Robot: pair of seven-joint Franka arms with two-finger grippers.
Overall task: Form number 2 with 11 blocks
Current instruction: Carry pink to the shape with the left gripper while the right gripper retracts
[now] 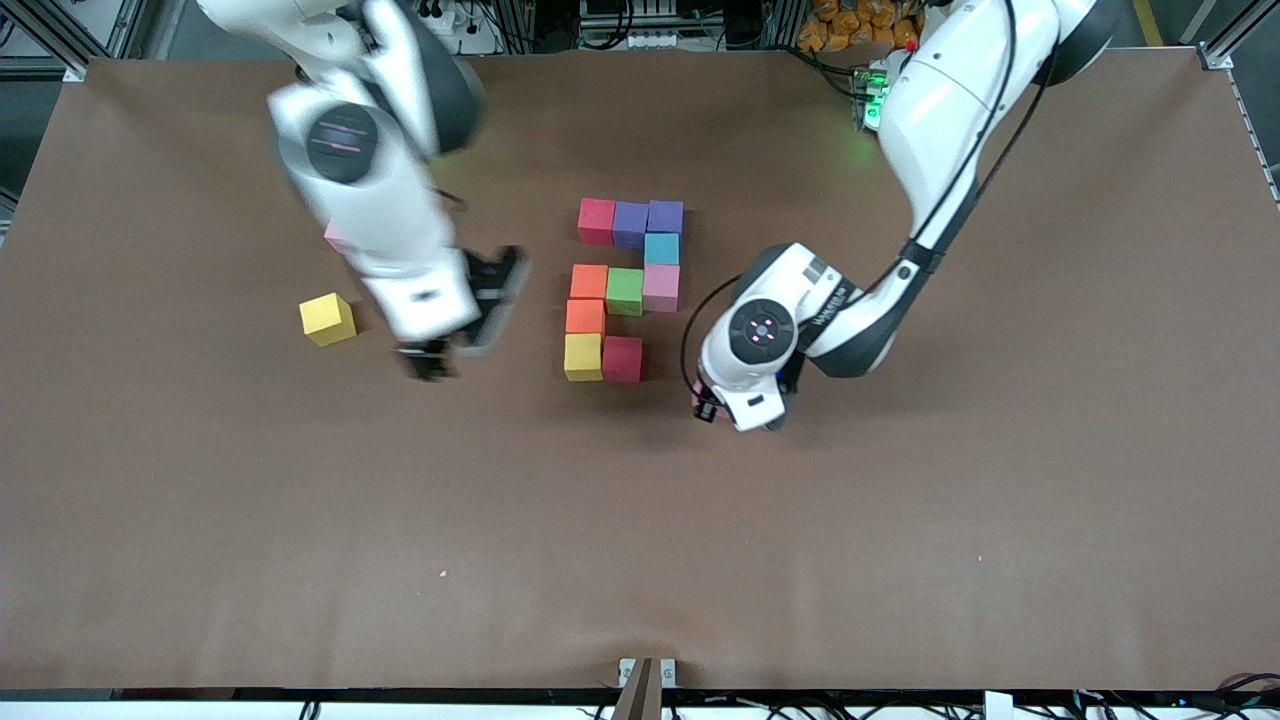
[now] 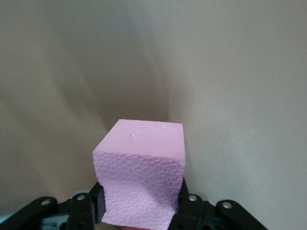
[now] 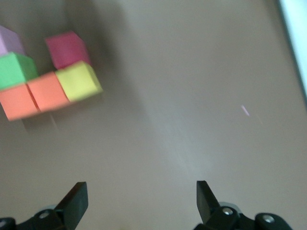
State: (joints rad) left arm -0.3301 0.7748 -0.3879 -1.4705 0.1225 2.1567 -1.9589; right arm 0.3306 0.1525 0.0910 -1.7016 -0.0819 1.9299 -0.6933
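The left gripper point(image 2: 141, 211) pinches a pink block point(image 2: 141, 172) over bare desk point(image 1: 900, 520) beside the unfinished number 2 point(image 1: 625, 290), 10 cubes so far. The right gripper point(image 3: 141, 199), fingers spread, hangs over the desk near a loose yellow block point(image 1: 327, 319).

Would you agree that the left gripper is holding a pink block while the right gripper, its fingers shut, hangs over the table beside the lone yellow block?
Not quite: the right gripper is open, with nothing between its fingers, as the right wrist view shows. The rest holds: the left gripper is shut on a pink block, and the right one hangs over the table beside the lone yellow block.
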